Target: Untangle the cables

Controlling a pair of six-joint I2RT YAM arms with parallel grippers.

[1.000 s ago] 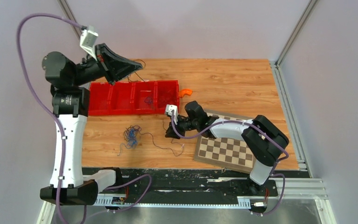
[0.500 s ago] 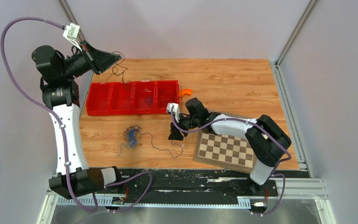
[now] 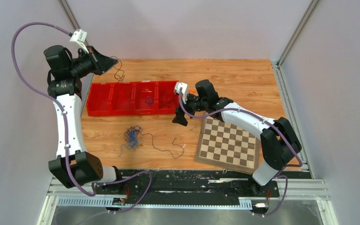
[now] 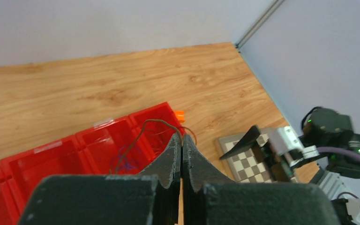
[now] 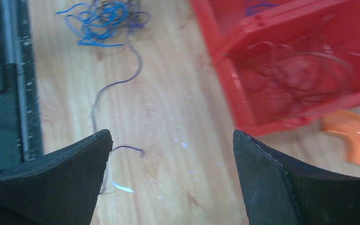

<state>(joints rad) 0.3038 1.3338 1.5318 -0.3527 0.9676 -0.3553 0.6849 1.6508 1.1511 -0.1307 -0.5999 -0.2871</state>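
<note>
left pincer [image 3: 104, 63] is clamping a thin dark-brown curly wire [image 3: 118, 72] aloft, behind the red plastic divided bin [image 3: 108, 112] | blue-and-grey wire tangle [image 3: 132, 136] is lying on the wooden table [image 3: 243, 75] | right pincer [image 3: 180, 119], jaws apart, is hovering near the tangle | step: likely binning one freed strand; next: lowering it over a compartment, then releasing

In front of bin row [image 3: 122, 112] lies cable tangle [image 3: 132, 135], w/ chessboard [image 3: 227, 145] to its rt.

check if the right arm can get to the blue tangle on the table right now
Probably yes. The right end effector is open and empty, and the blue tangle lies in the open nearby, with nothing bulky between them.
</note>
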